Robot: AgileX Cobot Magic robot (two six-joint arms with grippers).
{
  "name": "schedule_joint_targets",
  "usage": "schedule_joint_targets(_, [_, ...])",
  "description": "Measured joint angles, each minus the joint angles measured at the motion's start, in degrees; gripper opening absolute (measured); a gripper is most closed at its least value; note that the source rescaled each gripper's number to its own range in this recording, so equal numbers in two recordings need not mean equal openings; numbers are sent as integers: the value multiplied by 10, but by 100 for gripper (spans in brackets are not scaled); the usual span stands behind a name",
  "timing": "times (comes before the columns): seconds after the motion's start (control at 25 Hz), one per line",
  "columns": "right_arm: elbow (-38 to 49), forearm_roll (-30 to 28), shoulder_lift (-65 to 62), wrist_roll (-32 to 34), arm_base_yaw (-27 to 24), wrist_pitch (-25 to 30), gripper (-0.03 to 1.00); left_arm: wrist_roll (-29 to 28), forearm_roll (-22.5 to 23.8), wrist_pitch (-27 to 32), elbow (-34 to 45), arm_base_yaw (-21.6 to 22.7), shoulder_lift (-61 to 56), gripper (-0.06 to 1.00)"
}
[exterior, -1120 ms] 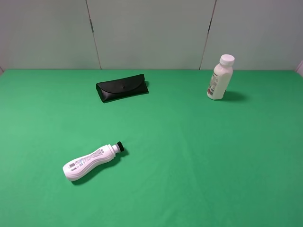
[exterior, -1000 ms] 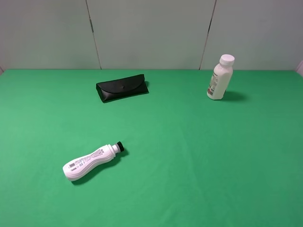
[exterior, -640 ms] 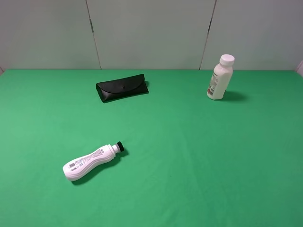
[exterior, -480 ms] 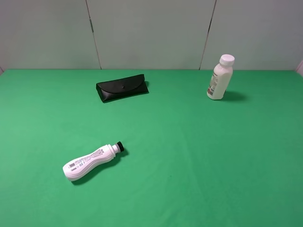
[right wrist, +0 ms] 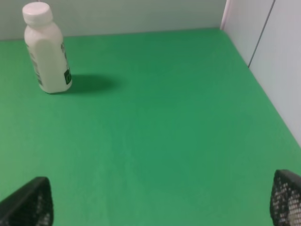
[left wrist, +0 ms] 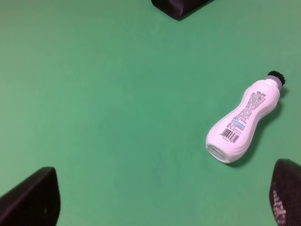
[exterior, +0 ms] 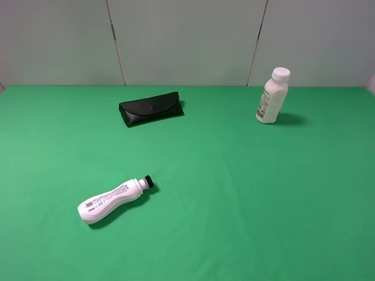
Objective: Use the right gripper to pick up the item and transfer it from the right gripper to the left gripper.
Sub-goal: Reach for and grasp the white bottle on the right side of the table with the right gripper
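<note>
A white bottle with a white cap [exterior: 272, 96] stands upright at the back right of the green table; it also shows in the right wrist view [right wrist: 47, 49]. My right gripper [right wrist: 157, 205] is open and empty, well apart from this bottle, with only its dark fingertips [right wrist: 28, 202] showing. A second white bottle with a black cap [exterior: 114, 201] lies on its side at the front left, also in the left wrist view [left wrist: 244, 120]. My left gripper [left wrist: 157, 200] is open and empty, well above that lying bottle. Neither gripper shows in the exterior high view.
A black glasses case [exterior: 151, 108] lies at the back left; its edge shows in the left wrist view [left wrist: 181, 5]. Grey wall panels [exterior: 187, 41] stand behind the table. A white side wall [right wrist: 273, 56] borders the table's right edge.
</note>
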Motion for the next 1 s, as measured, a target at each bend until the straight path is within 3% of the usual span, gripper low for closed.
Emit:
schedule_joint_targets(0.68, [-1,4,6,-4,0,0,100,0,0,0,0,0,0,76])
schedule_joint_targets(1.0, [-100,4,244,-5,0,-9,100,0,0,0,0,0,0,76])
